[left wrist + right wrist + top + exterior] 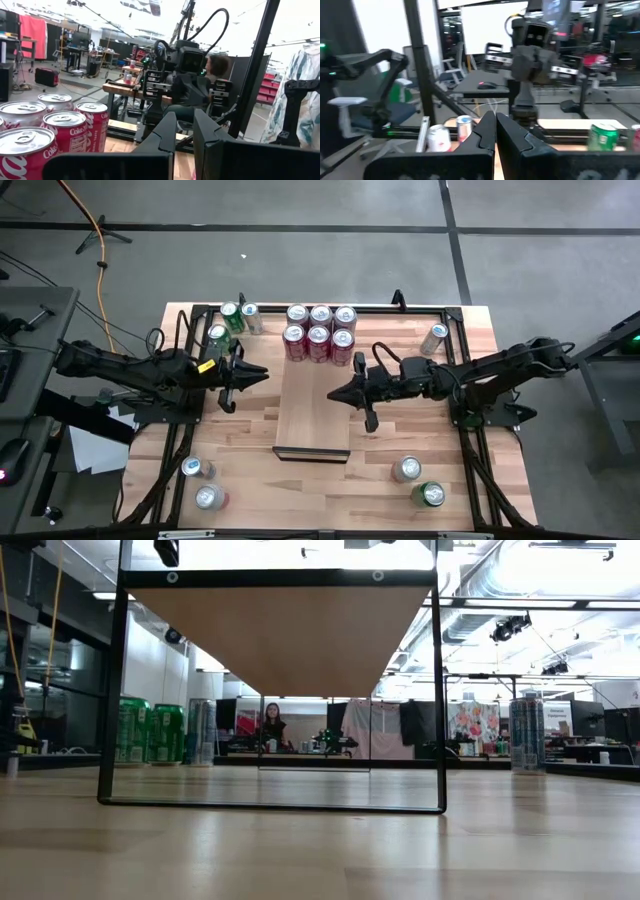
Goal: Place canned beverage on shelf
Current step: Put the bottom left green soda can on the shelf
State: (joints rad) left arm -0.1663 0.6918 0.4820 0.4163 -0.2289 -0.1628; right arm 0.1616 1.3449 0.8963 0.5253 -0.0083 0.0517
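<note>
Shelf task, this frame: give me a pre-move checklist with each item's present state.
1. Front of shelf top bare, free to receive a can: ok.
2. Left gripper shut, holding nothing, left of the shelf: not ok for a grasp, must open first.
3. Right gripper shut, holding nothing, above the shelf's right edge: not ok, same.
4. Red Coke cans upright, grouped on the back of the shelf: ok.
5. Green cans upright at the back left: ok.
6. Which can gets picked: cannot tell.

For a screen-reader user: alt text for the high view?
A pale wooden shelf lies mid-table between two shut grippers, left and right, both empty. Six red cans stand on its back part.
</note>
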